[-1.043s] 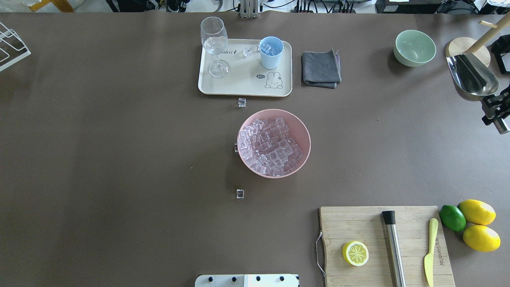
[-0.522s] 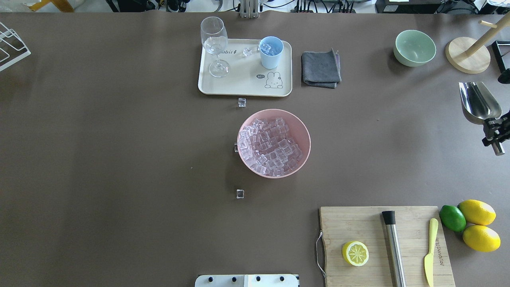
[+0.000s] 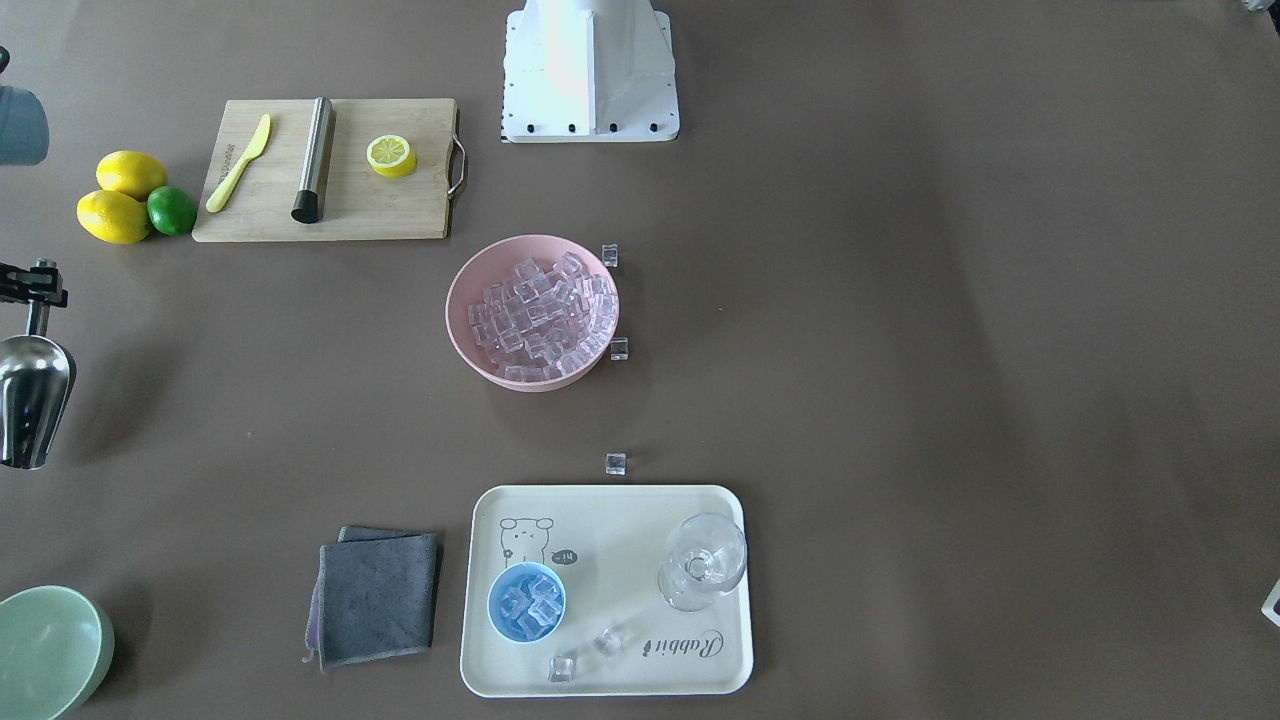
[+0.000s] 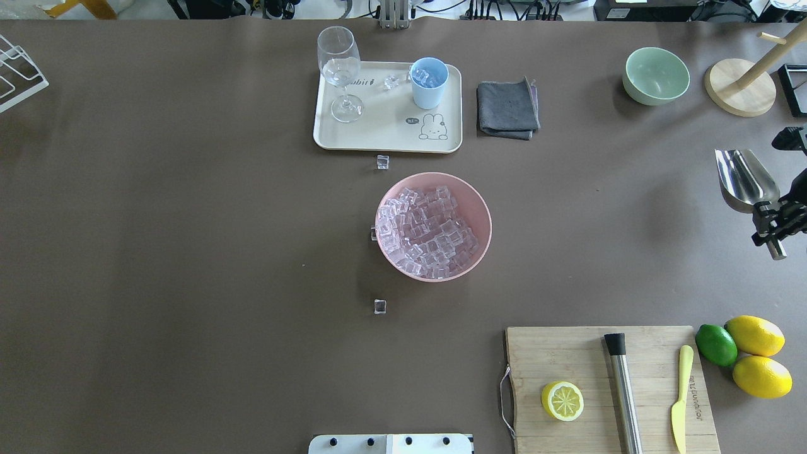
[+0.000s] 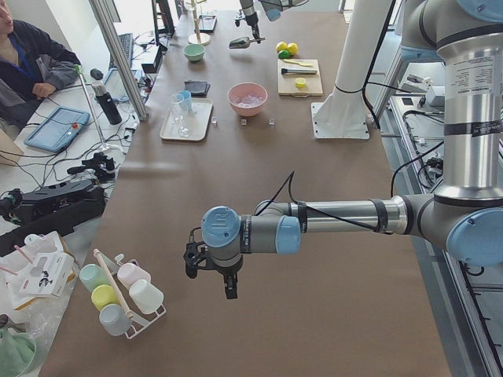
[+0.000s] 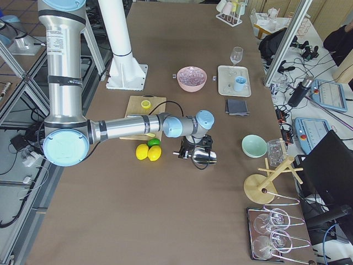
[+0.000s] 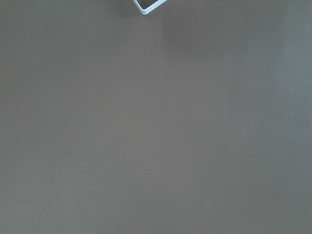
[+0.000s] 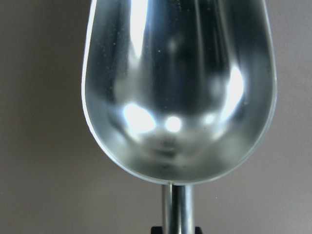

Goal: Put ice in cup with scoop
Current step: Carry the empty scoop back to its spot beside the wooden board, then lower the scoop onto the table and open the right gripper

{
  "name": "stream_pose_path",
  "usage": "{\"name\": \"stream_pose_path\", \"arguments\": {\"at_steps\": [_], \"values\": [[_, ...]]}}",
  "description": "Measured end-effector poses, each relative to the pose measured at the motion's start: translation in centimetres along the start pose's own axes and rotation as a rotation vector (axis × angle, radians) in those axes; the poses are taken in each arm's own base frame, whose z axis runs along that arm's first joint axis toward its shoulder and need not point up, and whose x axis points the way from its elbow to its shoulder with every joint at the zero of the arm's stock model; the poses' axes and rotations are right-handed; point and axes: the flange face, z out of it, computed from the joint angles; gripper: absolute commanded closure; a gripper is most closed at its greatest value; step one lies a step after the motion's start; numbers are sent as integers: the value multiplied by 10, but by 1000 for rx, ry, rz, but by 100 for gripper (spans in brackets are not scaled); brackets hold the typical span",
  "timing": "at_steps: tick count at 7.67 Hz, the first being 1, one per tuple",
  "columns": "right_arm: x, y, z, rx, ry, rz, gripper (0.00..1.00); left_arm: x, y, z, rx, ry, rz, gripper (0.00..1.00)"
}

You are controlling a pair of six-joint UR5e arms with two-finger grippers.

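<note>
The steel scoop [image 4: 744,178] hangs empty over the table's right edge, trough pointing away from the robot; its hollow fills the right wrist view [image 8: 178,92]. My right gripper [image 4: 774,222] is shut on its handle. The ice [image 4: 429,230] fills a pink bowl [image 4: 479,208] at mid-table. The light-blue cup [image 4: 429,82] stands on a cream tray [image 4: 384,132] beyond the bowl, with a few cubes inside [image 3: 527,603]. My left gripper [image 5: 228,284] hovers far off at the table's left end; it is wide open.
Loose cubes [image 4: 383,162] lie around the bowl and on the tray. A wine glass [image 4: 340,69] shares the tray, a grey cloth [image 4: 507,108] beside it. A green bowl [image 4: 656,75], a wooden stand [image 4: 739,94], a cutting board [image 4: 605,378] and citrus [image 4: 753,356] occupy the right side.
My right gripper has carried the scoop from beside the wooden stand back toward the robot along the right edge, and it looks smaller, so lower.
</note>
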Motion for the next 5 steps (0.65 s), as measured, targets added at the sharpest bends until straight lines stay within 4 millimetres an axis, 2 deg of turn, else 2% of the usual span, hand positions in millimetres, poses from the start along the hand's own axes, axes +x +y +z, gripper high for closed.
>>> {"name": "stream_pose_path", "arguments": {"at_steps": [1,2,3,5], "values": [[0,0,7,-13,4,1,100,0,0,0,0,0,0,1],[1,0,10,-19,7,2,54,0,0,0,0,-1,0,1],[2,-1,12,-23,8,3,43,0,-1,0,0,-1,0,1],[3,-2,14,-26,10,5,1,0,-1,0,0,-1,0,1]]}}
